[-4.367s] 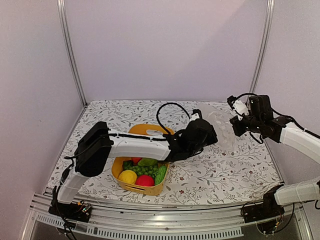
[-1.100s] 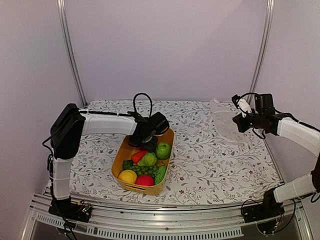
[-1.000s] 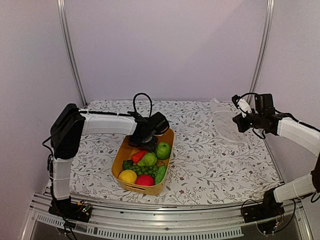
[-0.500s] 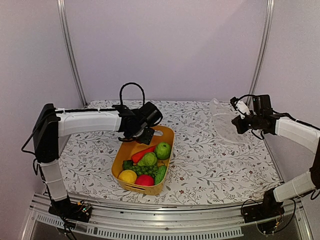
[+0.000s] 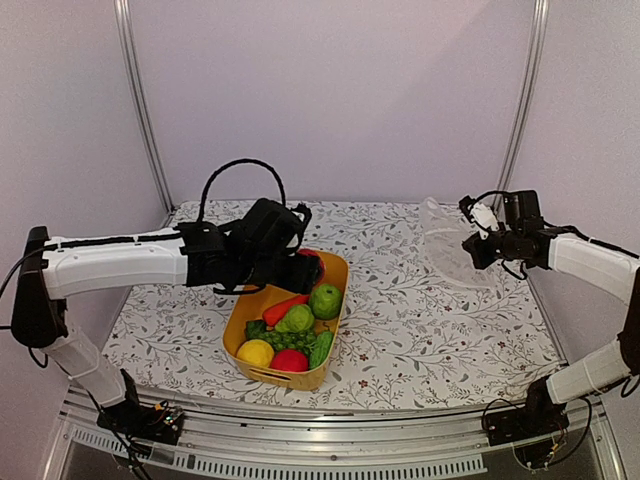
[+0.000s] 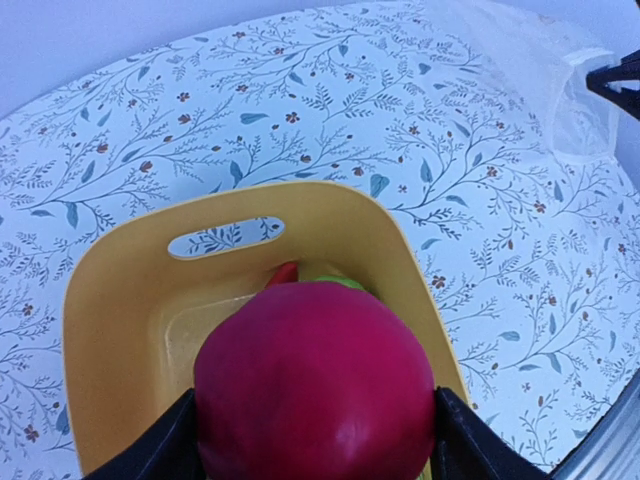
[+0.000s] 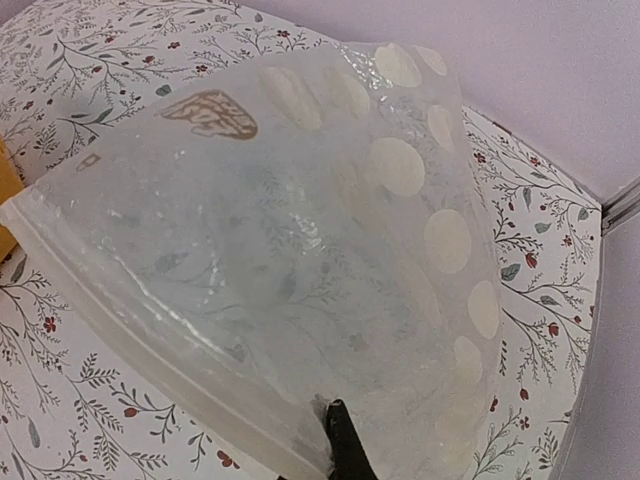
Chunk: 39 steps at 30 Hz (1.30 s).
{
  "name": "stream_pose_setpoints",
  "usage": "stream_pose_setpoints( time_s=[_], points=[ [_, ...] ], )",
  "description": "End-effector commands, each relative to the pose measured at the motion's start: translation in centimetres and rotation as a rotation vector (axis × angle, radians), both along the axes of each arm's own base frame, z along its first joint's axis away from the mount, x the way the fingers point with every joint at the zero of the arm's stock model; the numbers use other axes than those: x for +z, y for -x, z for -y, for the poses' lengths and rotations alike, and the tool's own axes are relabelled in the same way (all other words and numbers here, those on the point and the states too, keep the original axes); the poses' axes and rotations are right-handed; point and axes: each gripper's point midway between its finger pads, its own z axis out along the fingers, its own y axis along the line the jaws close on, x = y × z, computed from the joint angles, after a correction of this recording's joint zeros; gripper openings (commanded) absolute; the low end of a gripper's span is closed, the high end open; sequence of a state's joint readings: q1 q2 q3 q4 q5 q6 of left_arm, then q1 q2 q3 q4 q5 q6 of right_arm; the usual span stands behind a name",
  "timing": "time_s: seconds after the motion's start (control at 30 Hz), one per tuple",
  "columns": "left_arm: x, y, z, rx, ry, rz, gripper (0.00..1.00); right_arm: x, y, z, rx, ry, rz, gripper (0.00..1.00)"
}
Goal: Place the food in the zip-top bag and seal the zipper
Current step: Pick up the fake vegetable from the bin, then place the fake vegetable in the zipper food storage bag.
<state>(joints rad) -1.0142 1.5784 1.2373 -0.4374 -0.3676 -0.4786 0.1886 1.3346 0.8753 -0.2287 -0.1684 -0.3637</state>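
My left gripper (image 6: 315,440) is shut on a dark red round fruit (image 6: 315,385) and holds it above the far end of the yellow basket (image 6: 110,270). From above, that gripper (image 5: 308,268) hangs over the basket's back rim. More food lies in the basket: a green apple (image 5: 326,300), a long orange-red vegetable (image 5: 285,309), green grapes (image 5: 285,340), a yellow fruit (image 5: 255,352) and a red fruit (image 5: 290,361). At the right, my right gripper (image 7: 338,445) is shut on the zip-top bag (image 7: 330,230) and holds it raised. The zipper (image 7: 150,335) runs along its lower left edge.
The yellow basket (image 5: 285,382) stands at the front centre of the floral tablecloth (image 5: 430,330). Metal frame posts (image 5: 140,110) rise at the back corners. The bag (image 5: 450,245) hangs over the table's back right part.
My left gripper has risen out of the basket with the dark red fruit, and the arm has swung to the left. The right gripper and bag have hardly moved.
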Motion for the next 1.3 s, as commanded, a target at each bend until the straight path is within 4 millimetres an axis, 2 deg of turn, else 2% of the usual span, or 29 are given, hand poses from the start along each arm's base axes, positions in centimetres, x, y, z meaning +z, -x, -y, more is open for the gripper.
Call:
stream_pose_setpoints(
  time_s=[0.0,0.23,0.4,0.47,0.57,0.63,0.67,0.77,0.9,1.0,1.13,1.27],
  points=[
    [3.1,1.1,2.4,-0.058,0.165,0.037,0.42,-1.1,0.6,-0.5,0.023,-0.007,-0.056,0.0],
    [5.0,3.7,6.4,-0.206,0.3,0.088,0.42,1.1,1.9,-2.4,0.086,-0.006,-0.078,0.0],
    [8.8,5.6,11.5,-0.344,0.471,0.193,0.43,1.9,3.5,-4.3,0.147,0.006,-0.098,0.0],
    [9.7,6.3,13.5,-0.391,0.519,0.22,0.43,2.2,3.9,-5.0,0.166,0.0,-0.125,0.0],
    [9.8,6.8,16.7,-0.44,0.576,0.228,0.42,2.8,4.3,-5.7,0.182,-0.047,-0.169,0.0],
    [9.5,6.6,18.6,-0.448,0.592,0.22,0.41,3.4,4.5,-6.1,0.185,-0.07,-0.187,0.0],
    [8.6,6.4,19.6,-0.447,0.587,0.209,0.41,3.7,4.6,-6.2,0.187,-0.084,-0.194,0.0],
    [8.2,5.8,22.0,-0.438,0.619,0.212,0.4,4.1,5.3,-6.7,0.196,-0.12,-0.231,0.0],
    [6.4,3.9,24.1,-0.37,0.614,0.215,0.39,4.5,6.3,-7.4,0.223,-0.166,-0.263,0.0],
    [4.5,2.0,24.6,-0.267,0.571,0.2,0.39,5.3,7.0,-7.8,0.24,-0.203,-0.281,0.0],
    [1.8,-0.7,24.0,-0.112,0.503,0.177,0.39,6.3,7.8,-7.9,0.258,-0.219,-0.284,0.0],
    [0.8,-2.0,23.9,-0.041,0.48,0.175,0.4,7.3,8.4,-8.2,0.271,-0.243,-0.298,0.0]
  ],
)
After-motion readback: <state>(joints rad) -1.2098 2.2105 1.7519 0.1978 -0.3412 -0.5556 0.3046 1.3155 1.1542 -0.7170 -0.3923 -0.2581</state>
